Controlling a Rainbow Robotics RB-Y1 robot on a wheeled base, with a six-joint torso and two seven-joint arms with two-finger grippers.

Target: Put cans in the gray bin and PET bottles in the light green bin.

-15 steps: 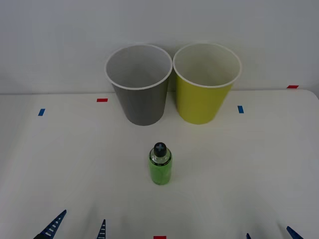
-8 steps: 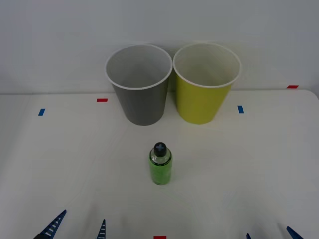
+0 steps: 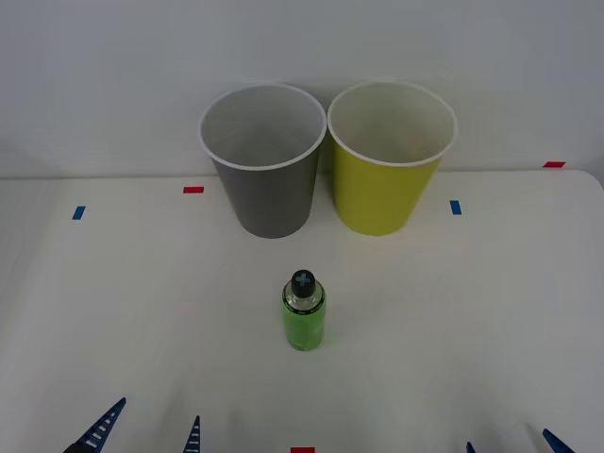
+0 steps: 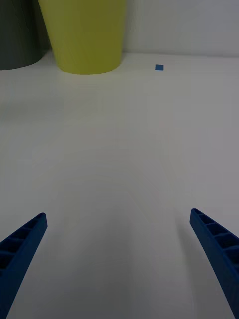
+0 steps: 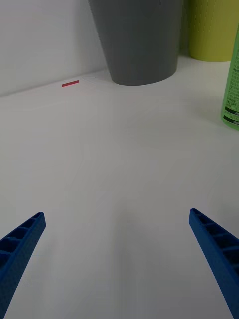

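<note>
A small bright green PET bottle with a dark cap stands upright mid-table; its side also shows in the left wrist view. Behind it stand the gray bin and, to its right, the light green bin, both upright with white rims. The gray bin and light green bin show in the wrist views too. My left gripper sits open at the near left edge, my right gripper open at the near right. No cans are in view.
The white table carries small red tape marks and blue tape marks. A plain wall rises close behind the bins. Bare tabletop lies between both grippers and the bottle.
</note>
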